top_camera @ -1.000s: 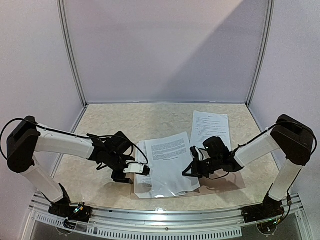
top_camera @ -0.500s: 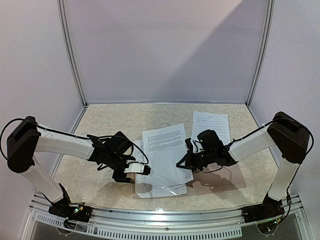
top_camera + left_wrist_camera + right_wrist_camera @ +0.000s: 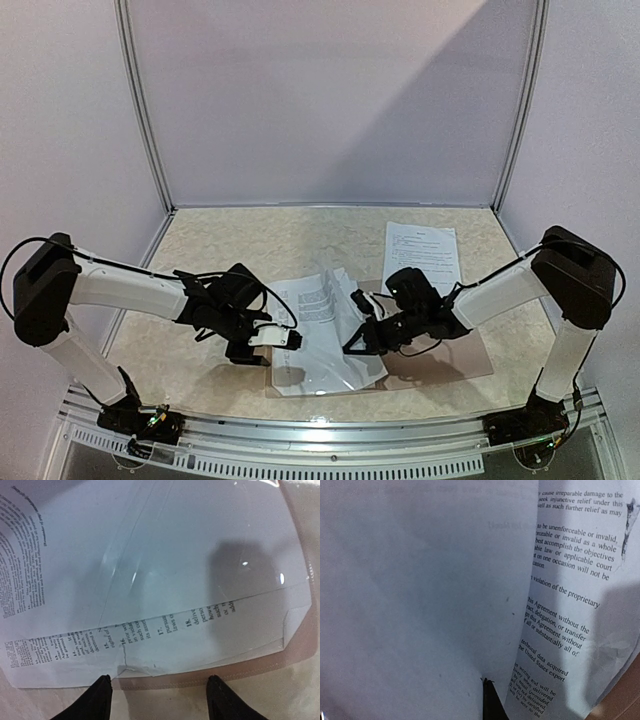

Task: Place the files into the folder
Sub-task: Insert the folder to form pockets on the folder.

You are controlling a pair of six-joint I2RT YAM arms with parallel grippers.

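The tan folder (image 3: 452, 362) lies open near the front of the table, with white printed files (image 3: 330, 368) lying on it under a clear sleeve (image 3: 165, 565). My right gripper (image 3: 358, 340) is shut on the edge of one printed sheet (image 3: 322, 298), which buckles upward over the folder. In the right wrist view that sheet (image 3: 420, 590) fills most of the frame and one black fingertip (image 3: 492, 702) shows pinching it. My left gripper (image 3: 287, 340) is open and empty at the folder's left edge. In the left wrist view its fingers (image 3: 100, 697) are side by side along the folder's tan border (image 3: 210, 676).
Another printed sheet (image 3: 422, 254) lies flat on the marbled table at the back right, beyond the folder. Grey walls and metal posts (image 3: 140, 110) close in the back and sides. A metal rail (image 3: 320, 432) runs along the near edge.
My right gripper has moved left with its sheet, and the sheet has gone from lying flat to buckling upward. The left arm has stayed still.
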